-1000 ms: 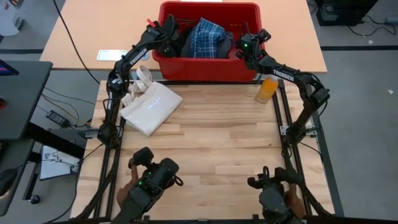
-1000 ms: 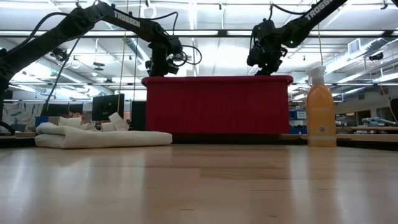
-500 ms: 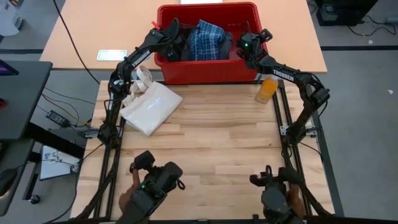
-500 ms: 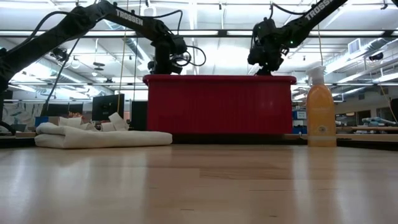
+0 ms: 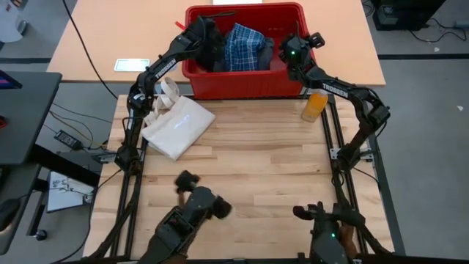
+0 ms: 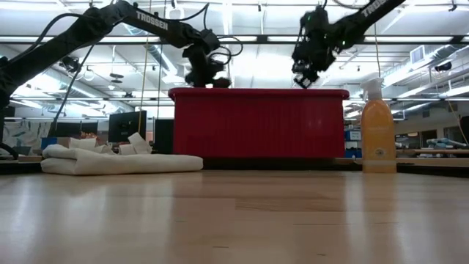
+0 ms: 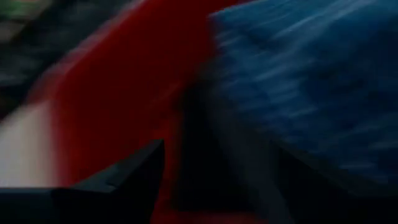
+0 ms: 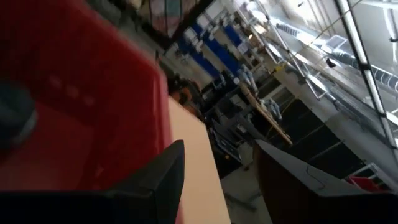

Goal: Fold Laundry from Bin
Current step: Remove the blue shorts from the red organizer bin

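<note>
Laundry (image 5: 242,45) — the plaid shirt uppermost — lay heaped inside the red bin (image 5: 242,82). Over the bin's left end hung the left gripper (image 5: 207,37), fingers apart; over its right end the right gripper (image 5: 292,50) — fingers parted, empty.

Long ceiling lights (image 6: 242,38) are glowing across the open room. A grey floor (image 5: 432,147) is surrounding the wooden table (image 5: 242,169), with a tan desk (image 5: 102,44) standing beyond its far edge.
</note>
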`<state>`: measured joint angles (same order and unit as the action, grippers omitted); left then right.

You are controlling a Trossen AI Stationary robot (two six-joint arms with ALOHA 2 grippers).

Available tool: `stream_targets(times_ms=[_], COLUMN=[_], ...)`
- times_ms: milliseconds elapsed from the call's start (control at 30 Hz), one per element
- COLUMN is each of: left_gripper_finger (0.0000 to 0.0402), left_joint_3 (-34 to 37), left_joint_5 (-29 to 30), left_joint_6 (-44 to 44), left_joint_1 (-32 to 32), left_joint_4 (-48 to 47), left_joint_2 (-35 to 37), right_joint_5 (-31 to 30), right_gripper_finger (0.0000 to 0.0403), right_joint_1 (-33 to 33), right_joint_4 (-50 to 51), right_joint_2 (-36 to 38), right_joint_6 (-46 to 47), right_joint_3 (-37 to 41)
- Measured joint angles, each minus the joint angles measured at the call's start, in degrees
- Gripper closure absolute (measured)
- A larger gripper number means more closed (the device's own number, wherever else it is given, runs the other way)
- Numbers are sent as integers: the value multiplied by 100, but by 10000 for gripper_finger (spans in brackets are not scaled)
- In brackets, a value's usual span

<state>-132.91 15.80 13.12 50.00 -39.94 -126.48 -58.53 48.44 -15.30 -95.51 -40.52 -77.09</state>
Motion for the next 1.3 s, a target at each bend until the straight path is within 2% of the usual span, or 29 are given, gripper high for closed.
stream_targets(times_ms=[133,200,267,400,433,500,700,833,933,1000,1100,1200,1300], left_gripper_finger=[112,112,112,111,111,111,98,75,62,58,56,56,56], left_joint_3=[-3,-6,-4,-6,-15,-14,-10,-15,-27,-24,-39,-43,-43], left_joint_5=[-2037,-2497,-2599,-2552,-2459,-2312,-1904,-1005,-681,-524,115,232,219], left_joint_6=[-995,-1442,-1789,-1851,-1809,-1823,-1696,-1071,-905,-874,-539,-396,-815], left_joint_1=[-11,-18,-44,-193,-259,-336,-627,-851,-916,-920,-943,-924,-845], left_joint_4=[194,340,404,796,953,1025,1721,2402,2946,3087,3187,3079,3091], left_joint_2=[-50,-103,-145,-203,-249,-290,-529,-871,-1109,-1313,-1447,-1522,-1532], right_joint_5=[626,1072,1713,3936,4379,4889,5057,5025,4996,4932,4899,4842,4649], right_gripper_finger=[206,206,206,206,206,206,206,206,206,206,206,206,206], right_joint_1=[-181,-297,-387,-319,-267,-210,-303,-481,-663,-782,-970,-1140,-1274], right_joint_4=[90,507,1219,2431,2593,2874,3448,3732,3808,3888,3943,3950,3948], right_joint_2=[396,619,881,1305,1349,1379,1539,1619,1662,1649,1645,1645,1645], right_joint_6=[41,361,1150,3408,3762,4059,4382,4405,4405,4411,4456,4685,4744], right_joint_3=[-268,-423,-574,-718,-718,-712,-709,-707,-709,-707,-707,-707,-707])
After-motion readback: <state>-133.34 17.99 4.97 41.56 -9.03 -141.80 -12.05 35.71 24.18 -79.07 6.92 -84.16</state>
